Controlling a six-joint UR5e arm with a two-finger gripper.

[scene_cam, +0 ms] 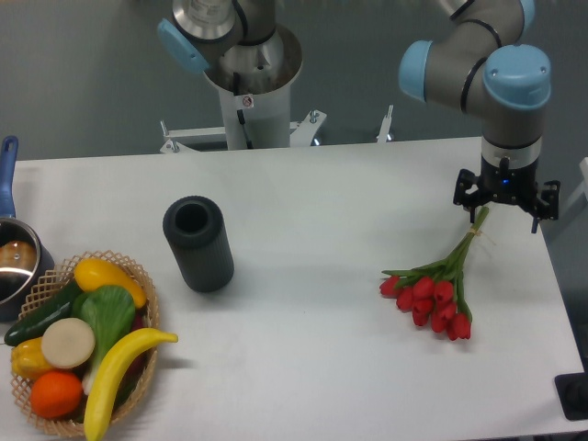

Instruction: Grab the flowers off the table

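The flowers (432, 296) are a small bunch of red tulips lying on the white table (322, 211) at the right. The red buds point toward the front and the thin green stems run up and to the right. My gripper (505, 209) hangs over the upper end of the stems, pointing down. Its two black fingers (465, 196) stand wide apart, so it is open. The stem tips reach just under its left side; I cannot tell whether they touch.
A dark grey cylinder vase (197, 243) stands left of centre. A wicker basket (138, 276) of fruit and vegetables sits at the front left, with a pot (14, 262) behind it. The table's right edge is close to the gripper.
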